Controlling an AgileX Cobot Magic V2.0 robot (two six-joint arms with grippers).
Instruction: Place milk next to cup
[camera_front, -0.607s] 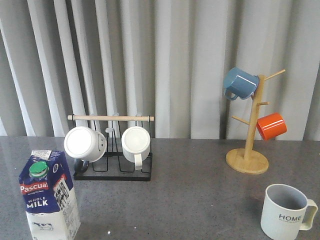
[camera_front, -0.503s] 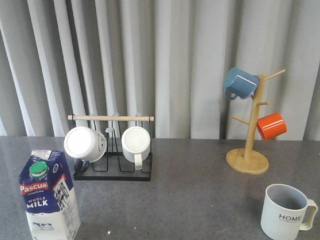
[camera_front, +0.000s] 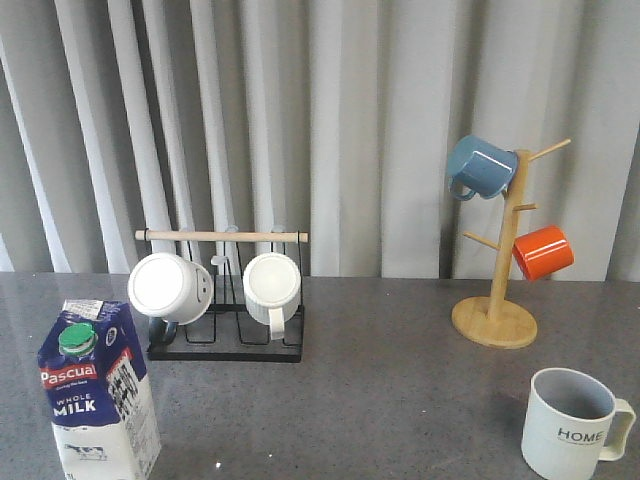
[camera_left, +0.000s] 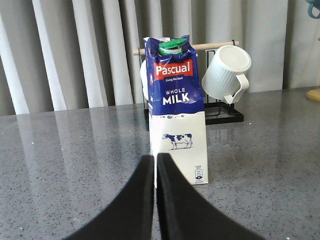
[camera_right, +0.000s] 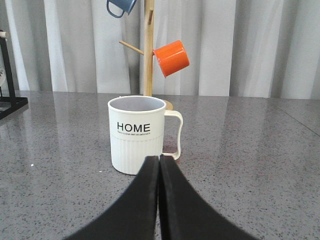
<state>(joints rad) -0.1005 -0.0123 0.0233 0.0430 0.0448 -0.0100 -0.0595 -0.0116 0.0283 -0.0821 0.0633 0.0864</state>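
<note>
The milk (camera_front: 97, 395), a dark-blue and white Pascual carton with a green cap, stands upright at the table's front left. It also shows in the left wrist view (camera_left: 176, 105). The cup (camera_front: 572, 423), a pale mug lettered HOME, stands at the front right, handle to the right. It also shows in the right wrist view (camera_right: 137, 134). My left gripper (camera_left: 155, 160) is shut and empty, just short of the carton. My right gripper (camera_right: 159, 161) is shut and empty, just short of the cup. Neither gripper shows in the front view.
A black wire rack (camera_front: 224, 330) with a wooden bar holds two white mugs (camera_front: 170, 288) behind the milk. A wooden mug tree (camera_front: 495, 300) at the back right carries a blue mug (camera_front: 478, 166) and an orange mug (camera_front: 543, 252). Grey curtains hang behind the table.
</note>
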